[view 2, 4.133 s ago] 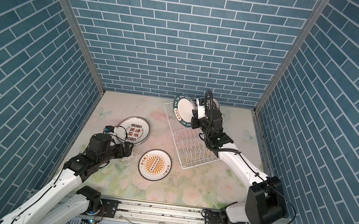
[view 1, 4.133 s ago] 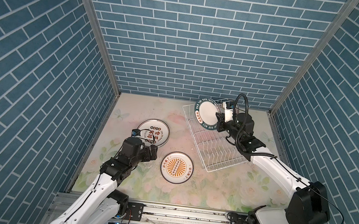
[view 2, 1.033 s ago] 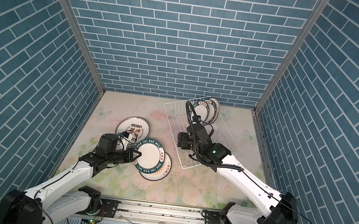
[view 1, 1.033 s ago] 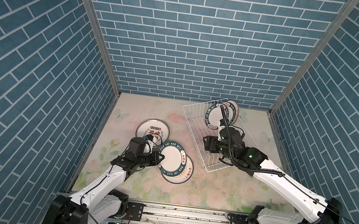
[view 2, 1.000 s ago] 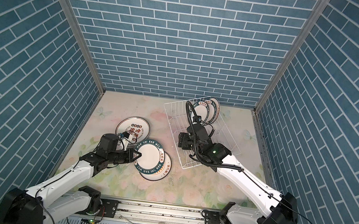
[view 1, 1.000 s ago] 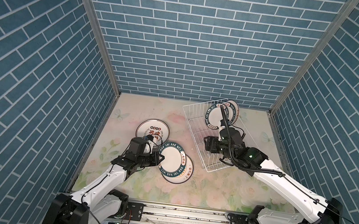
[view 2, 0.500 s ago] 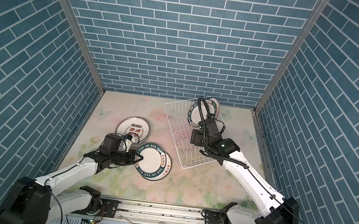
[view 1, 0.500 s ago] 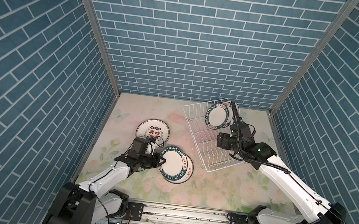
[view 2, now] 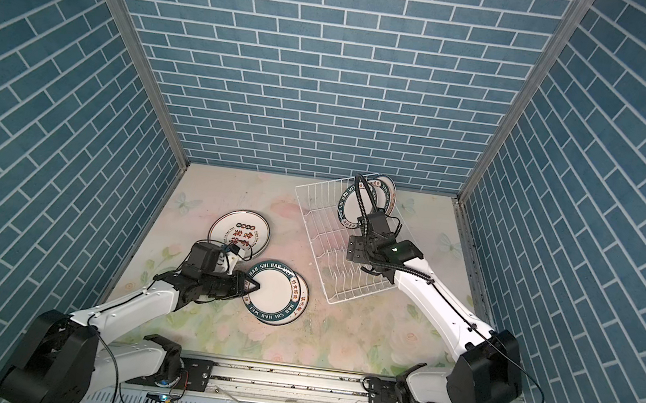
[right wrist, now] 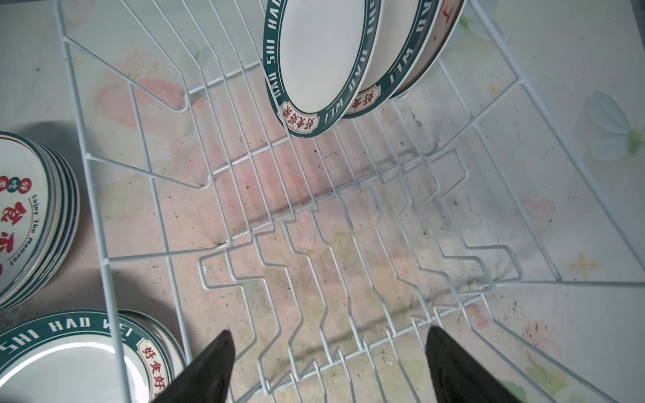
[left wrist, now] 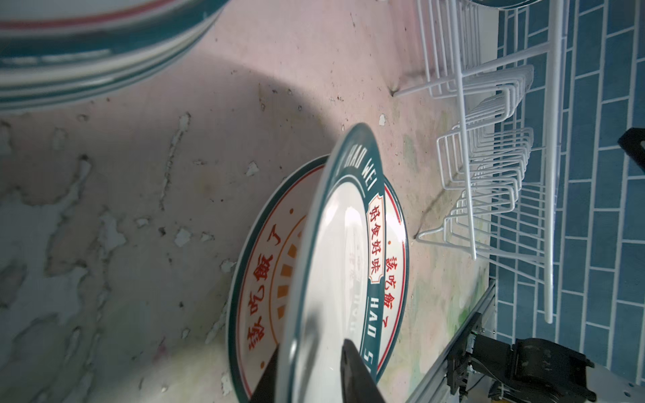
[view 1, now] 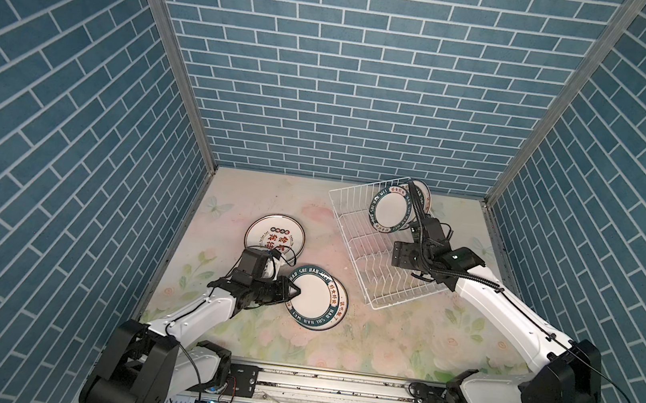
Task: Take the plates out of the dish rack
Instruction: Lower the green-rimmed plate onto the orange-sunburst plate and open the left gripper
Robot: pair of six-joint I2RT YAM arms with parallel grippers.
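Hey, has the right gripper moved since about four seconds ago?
Yes. The right gripper has come back from the far end of the dish rack toward its near end.

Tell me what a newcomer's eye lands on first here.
First, the green-rimmed plate left of the middle, lying askew on a sunburst plate, with the left gripper straddling its rim. Next, the white dish rack at the back right is nearly bare. Only a few plates stand at its far end, and the right gripper hangs open above its prongs.
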